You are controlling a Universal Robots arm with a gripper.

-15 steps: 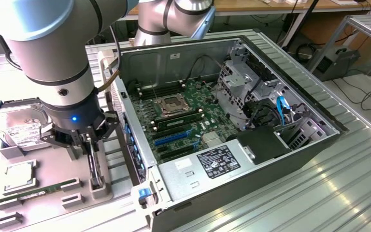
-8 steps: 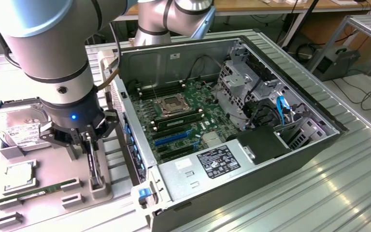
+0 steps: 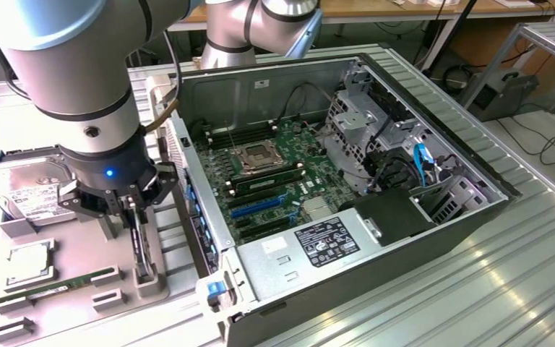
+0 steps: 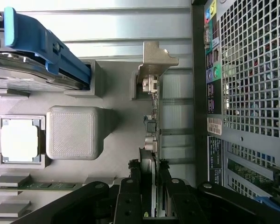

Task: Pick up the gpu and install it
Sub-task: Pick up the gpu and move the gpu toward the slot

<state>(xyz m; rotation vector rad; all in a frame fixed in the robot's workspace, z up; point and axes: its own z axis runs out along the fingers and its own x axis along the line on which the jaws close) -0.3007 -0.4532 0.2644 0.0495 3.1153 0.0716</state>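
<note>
My gripper sits astride the gpu, which stands on edge in its slot along the tray's edge beside the computer case. Whether I'm clamping it, I cannot tell. I want a centred, square hold and a straight lift.

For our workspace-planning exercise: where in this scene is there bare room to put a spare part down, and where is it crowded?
Free: the ribbed table at the exterior view's right of the computer case. Crowded: the grey tray, with hard drive, processor, memory stick, and the end effector gripping the gpu.
</note>
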